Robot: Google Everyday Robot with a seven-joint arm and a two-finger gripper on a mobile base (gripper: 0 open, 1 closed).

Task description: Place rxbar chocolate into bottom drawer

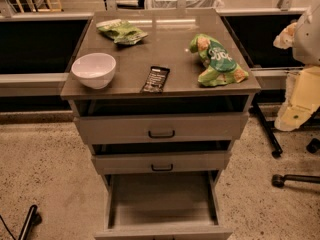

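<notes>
The rxbar chocolate is a small flat black bar with white lettering. It lies on the cabinet top near the front edge, just right of a white bowl. The bottom drawer is pulled wide open below, and its plain grey tray holds nothing. My gripper hangs at the far right of the view, beside the cabinet and higher than its top, well away from the bar. It holds nothing that I can see.
Two green snack bags lie on the top, one at the back left and one at the right. The two upper drawers with dark handles stand slightly ajar. Chair legs with castors stand on the floor at the right.
</notes>
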